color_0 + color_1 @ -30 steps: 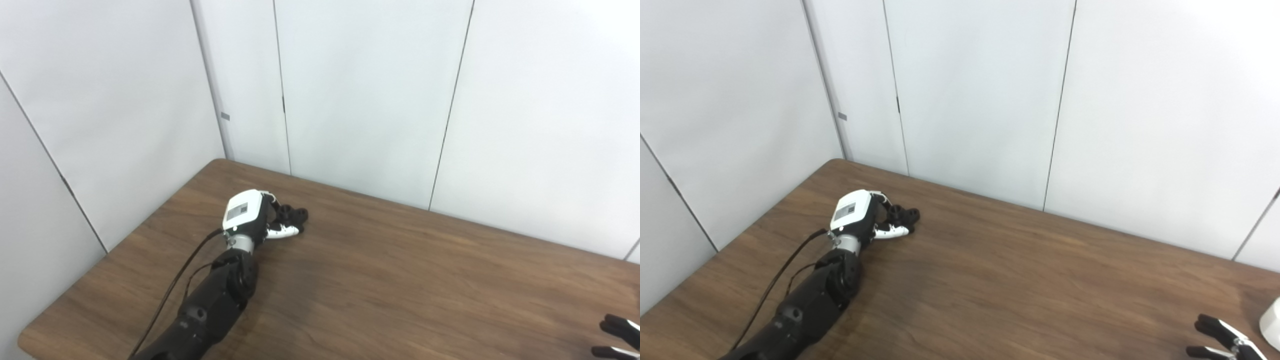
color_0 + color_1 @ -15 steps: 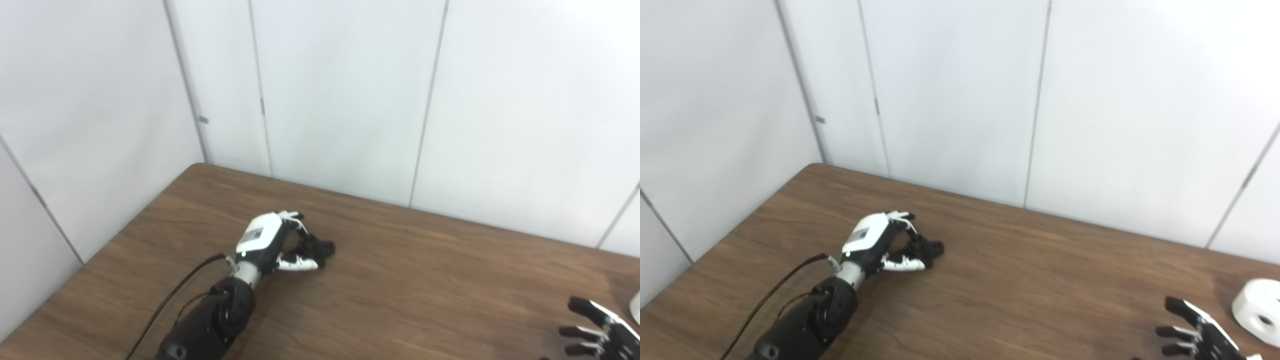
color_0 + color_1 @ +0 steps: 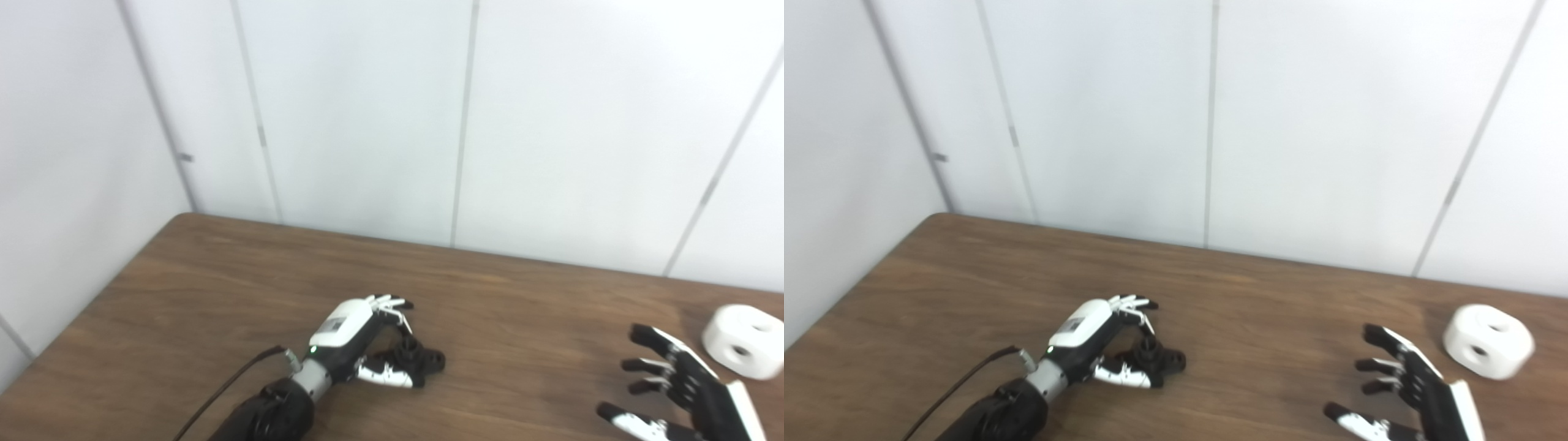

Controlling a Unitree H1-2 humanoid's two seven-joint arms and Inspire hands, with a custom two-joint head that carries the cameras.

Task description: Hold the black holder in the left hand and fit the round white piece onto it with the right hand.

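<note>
One black holder under the curled left hand, one round white piece beside the spread right hand

The camera swings right. The right hand now rises further into view with its fingers spread, and the round white piece appears just beyond them, apart from the fingertips.

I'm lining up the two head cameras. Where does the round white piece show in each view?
Left eye view: round white piece at the far right edge, on the table, beyond the open right hand.
Right eye view: round white piece sits further in from the right edge.
Shared landmark: the black holder at the left hand.
</note>
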